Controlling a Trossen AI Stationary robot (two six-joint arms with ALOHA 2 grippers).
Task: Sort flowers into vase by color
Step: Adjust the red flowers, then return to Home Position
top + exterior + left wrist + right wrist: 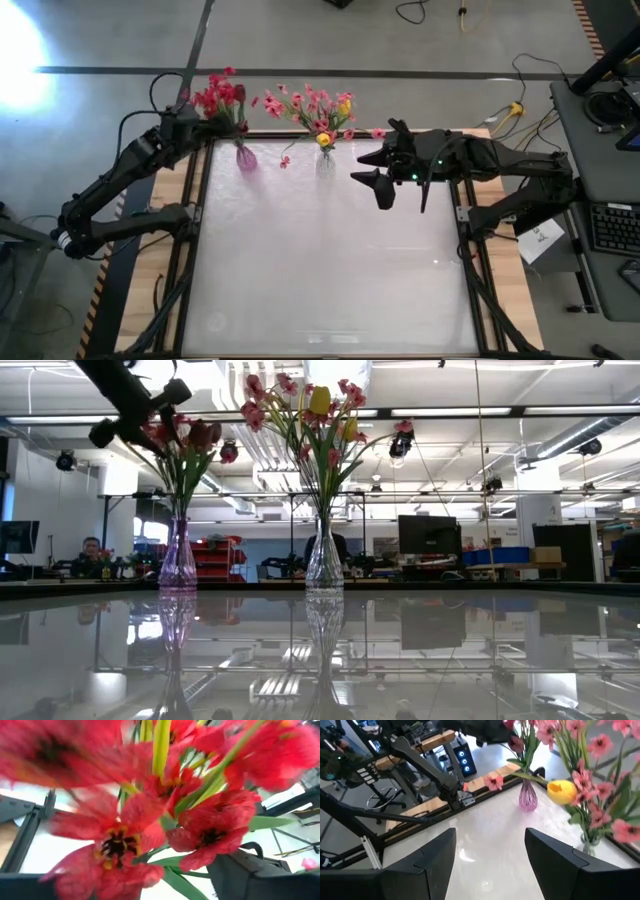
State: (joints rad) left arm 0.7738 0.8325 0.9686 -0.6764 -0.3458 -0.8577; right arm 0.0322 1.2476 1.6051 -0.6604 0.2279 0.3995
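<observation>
Two glass vases stand near the far edge of the white bench. The purple-tinted vase toward the far left corner holds the red flowers; the clear vase beside it, near the middle of the far edge, holds pink blossoms and a yellow bud. A single pink blossom hangs in the air between the two vases, on a drooping stem from the clear vase.

The left pincer is up among the red blooms above the purple-tinted vase. Its wrist view is filled with red petals at close range, and its fingers seem parted, though I cannot tell for sure whether a stem is between them.

The right pincer hovers over the bench just right of the clear vase, its fingers spread wide with nothing between them, pointing toward both vases.

Beyond the bench, a person sits in the room behind.
</observation>
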